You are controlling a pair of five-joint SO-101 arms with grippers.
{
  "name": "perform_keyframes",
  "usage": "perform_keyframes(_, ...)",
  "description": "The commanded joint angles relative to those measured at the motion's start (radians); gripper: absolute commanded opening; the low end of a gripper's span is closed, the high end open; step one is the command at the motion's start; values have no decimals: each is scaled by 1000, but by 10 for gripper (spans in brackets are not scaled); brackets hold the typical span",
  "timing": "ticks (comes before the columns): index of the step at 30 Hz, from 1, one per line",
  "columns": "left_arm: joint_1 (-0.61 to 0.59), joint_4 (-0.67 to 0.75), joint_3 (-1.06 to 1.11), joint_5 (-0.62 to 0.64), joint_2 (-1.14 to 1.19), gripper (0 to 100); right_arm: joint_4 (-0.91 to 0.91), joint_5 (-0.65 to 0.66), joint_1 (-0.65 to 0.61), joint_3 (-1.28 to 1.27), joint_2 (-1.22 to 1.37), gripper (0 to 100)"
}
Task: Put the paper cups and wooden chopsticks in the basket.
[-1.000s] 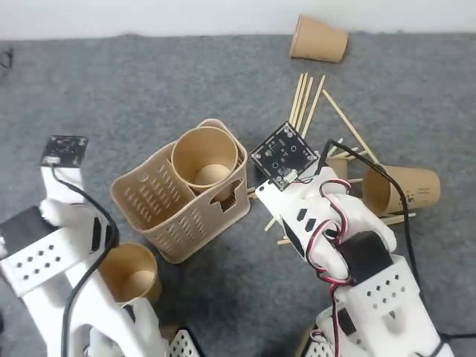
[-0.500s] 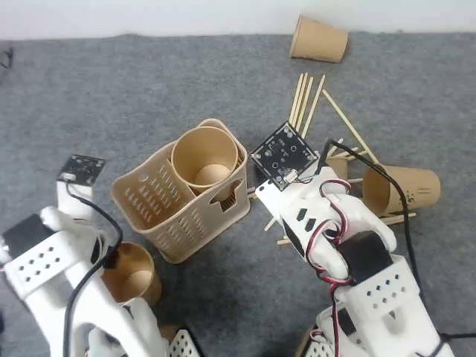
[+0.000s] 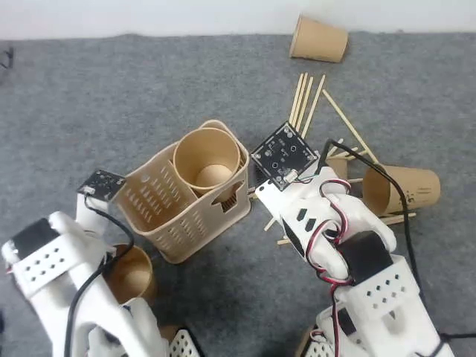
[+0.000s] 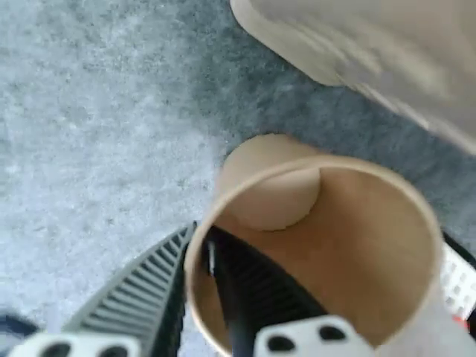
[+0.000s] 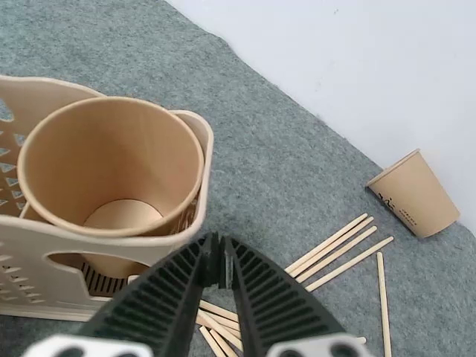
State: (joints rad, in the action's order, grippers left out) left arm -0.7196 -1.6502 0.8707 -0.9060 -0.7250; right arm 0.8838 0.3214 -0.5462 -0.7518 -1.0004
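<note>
Paper, thin and brown, is what the left gripper [image 4: 202, 234] has: its jaws are nipped on the wall of a cup [image 3: 134, 274] at the lower left of the high view, one finger inside the rim and one outside. The cup is mouth up, just beside the basket [image 3: 160, 201] at mid-frame; whether it rests on the grey carpet [image 3: 89, 97] or hangs above it I cannot tell. A second cup [image 3: 207, 158] already stands in the basket's upper end. The right gripper [image 5: 221, 245] hangs with its jaws pressed together on nothing, just beside the basket's right wall and near the chopsticks [image 3: 300, 97], which lie scattered from upper centre to mid-right. A third cup [image 3: 318, 39] lies on its side at the top edge, and a fourth cup [image 3: 401, 190] lies on its side at the right, among the chopsticks. Cups like these should be nearly weightless and easily crushed, so a rim pinch looks right if kept gentle; a lying cup likely wants one finger slipped into its mouth. The chopsticks should be stiff, light and slim, flat on the pile, so they will probably roll or pivot. I would take one across its middle with narrow jaws and expect it to tilt when lifted.
</note>
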Motion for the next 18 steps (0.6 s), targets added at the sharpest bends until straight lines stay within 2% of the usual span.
perform_keyframes(1, 3, -91, -186, -14, -15, 9, 8, 11, 1, 6, -5, 7)
perform_keyframes(5, 15, -109, -372, -14, -8, 9, 8, 11, 1, 6, -5, 7)
perform_keyframes(13, 20, -109, -538, -26, -8, 9, -2, 11, -4, -41, -7, 7)
perform_keyframes(18, 68, -106, -777, 18, -15, 9, -1, 11, 1, -64, -7, 7)
